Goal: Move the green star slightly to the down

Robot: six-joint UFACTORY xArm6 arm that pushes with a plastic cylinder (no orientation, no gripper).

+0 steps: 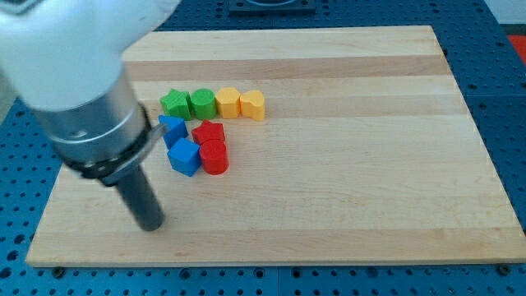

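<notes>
The green star (173, 103) lies at the left end of a row near the board's upper middle, touching a green round block (201, 102) on its right. My tip (151, 225) rests on the board at the lower left, well below the star and left of the blue blocks. The arm's large pale body covers the view's upper left corner.
A yellow block (228, 102) and a second yellow block (252, 105) continue the row. Just below the star lie a blue block (173, 129), a blue cube (185, 156), a red block (209, 132) and a red cylinder (214, 157). The wooden board (370, 164) sits on a blue table.
</notes>
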